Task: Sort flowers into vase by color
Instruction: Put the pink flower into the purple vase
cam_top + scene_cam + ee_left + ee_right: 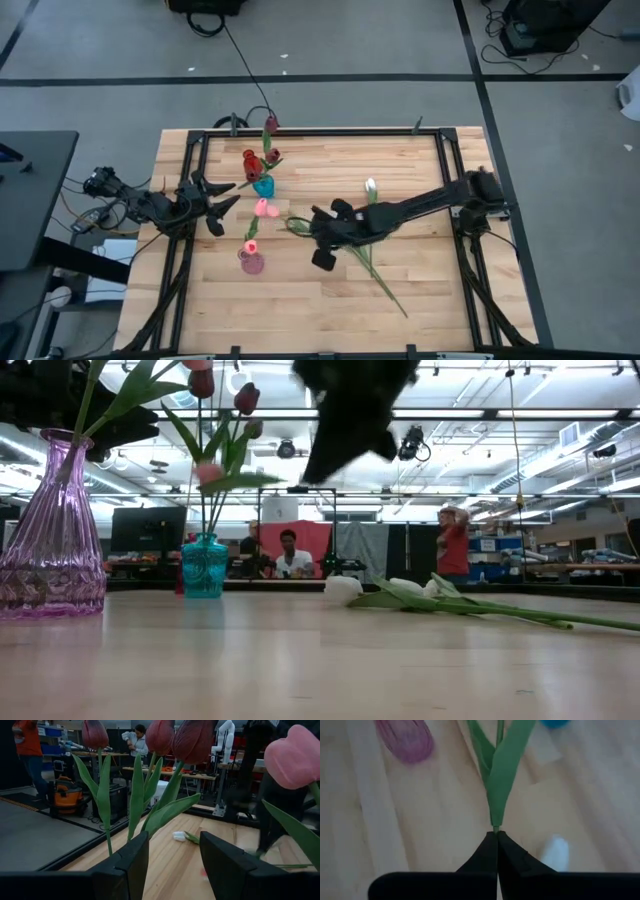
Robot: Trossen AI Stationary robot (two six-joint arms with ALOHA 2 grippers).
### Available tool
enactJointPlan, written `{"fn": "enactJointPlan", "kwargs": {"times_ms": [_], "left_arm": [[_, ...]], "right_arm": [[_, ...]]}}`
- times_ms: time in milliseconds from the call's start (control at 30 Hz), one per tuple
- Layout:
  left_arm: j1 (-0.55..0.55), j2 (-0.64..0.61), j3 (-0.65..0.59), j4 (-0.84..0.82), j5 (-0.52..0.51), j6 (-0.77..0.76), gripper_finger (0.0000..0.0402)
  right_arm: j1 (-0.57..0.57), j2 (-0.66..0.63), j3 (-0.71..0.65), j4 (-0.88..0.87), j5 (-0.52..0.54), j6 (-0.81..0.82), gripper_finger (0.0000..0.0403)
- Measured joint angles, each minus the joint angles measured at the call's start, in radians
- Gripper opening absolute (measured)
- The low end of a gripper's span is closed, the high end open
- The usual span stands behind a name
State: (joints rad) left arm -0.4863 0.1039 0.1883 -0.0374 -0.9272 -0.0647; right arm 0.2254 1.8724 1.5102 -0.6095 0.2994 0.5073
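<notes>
My fingers [497, 851] were pinched shut on a green stem [496, 770]. Beyond the stem lay a pink vase [405, 739], a teal vase [554, 723] opposite.

I count three vases on my table: a purple vase [252, 263], a teal vase [264, 186] and a red vase. I see three maroon tulips [173, 737] in the teal one, three pink tulips [265, 209], and two white tulips [390, 590] lying flat.

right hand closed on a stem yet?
Yes: in the right wrist view the right hand has its fingers pressed together on the end of a green flower stem.
</notes>
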Motion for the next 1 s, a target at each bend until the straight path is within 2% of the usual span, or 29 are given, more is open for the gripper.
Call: {"fn": "enactJointPlan", "kwargs": {"times_ms": [133,333,433,567,733,833,900,1000], "left_arm": [[0.0,0.0,0.0,0.0,0.0,0.0,0.0182],[0.0,0.0,0.0,-0.001,0.0,-0.015,0.0182],[0.0,0.0,0.0,-0.001,0.0,-0.019,0.0182],[0.0,0.0,0.0,0.0,0.0,-0.018,0.0182],[0.0,0.0,0.0,0.0,0.0,-0.01,0.0182],[0.0,0.0,0.0,0.0,0.0,-0.001,0.0182],[0.0,0.0,0.0,0.001,0.0,0.0,0.0182],[0.0,0.0,0.0,0.001,0.0,-0.014,0.0182]], "right_arm": [[0.051,-0.163,-0.199,0.263,0.077,-0.019,0.0003],[0.108,-0.32,-0.56,0.863,0.146,-0.114,0.0004],[0.077,-0.328,-0.704,1.219,0.161,-0.16,0.0004],[0.04,-0.273,-0.824,1.538,0.164,-0.207,0.0004],[0.032,-0.115,-0.849,1.907,0.175,-0.327,0.0004],[0.044,0.009,-0.785,2.123,0.113,-0.395,0.0004],[0.052,0.082,-0.705,2.17,0.059,-0.438,0.0004],[0.065,0.151,-0.559,2.117,-0.013,-0.532,0.0004]]}}
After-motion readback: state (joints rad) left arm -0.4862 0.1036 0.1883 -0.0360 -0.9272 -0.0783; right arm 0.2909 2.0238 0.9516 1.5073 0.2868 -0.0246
